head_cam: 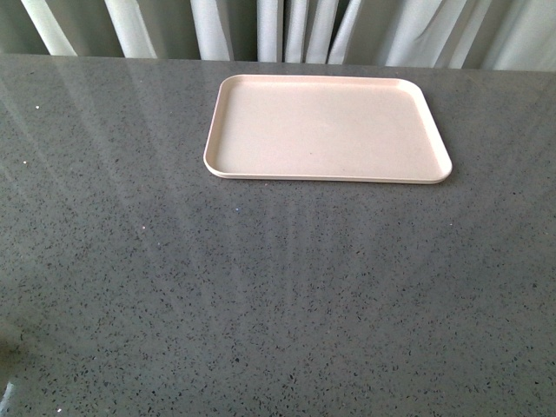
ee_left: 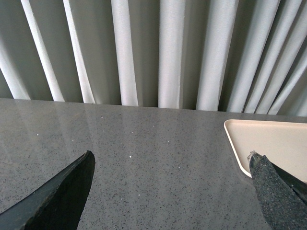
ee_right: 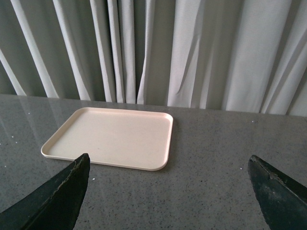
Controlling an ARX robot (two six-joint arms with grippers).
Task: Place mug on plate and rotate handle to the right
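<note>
The pale pink-beige plate [head_cam: 327, 129] lies flat on the grey speckled table toward the far side, slightly right of centre, with nothing on it. The mug and its handle are out of view in every frame. Only a blurred sliver of my left gripper shows in the front view, at the lower left edge. My left gripper [ee_left: 171, 163] is open over bare tabletop, and a corner of the plate [ee_left: 268, 141] lies beside one of its fingertips [ee_left: 268, 184]. My right gripper [ee_right: 169, 165] is open too, with nothing between its fingers; the plate [ee_right: 112, 136] lies beyond them on one side.
The grey speckled table [head_cam: 261, 295] fills the front view. White-grey curtains [head_cam: 287, 26] hang right behind its far edge, close to the plate's back rim.
</note>
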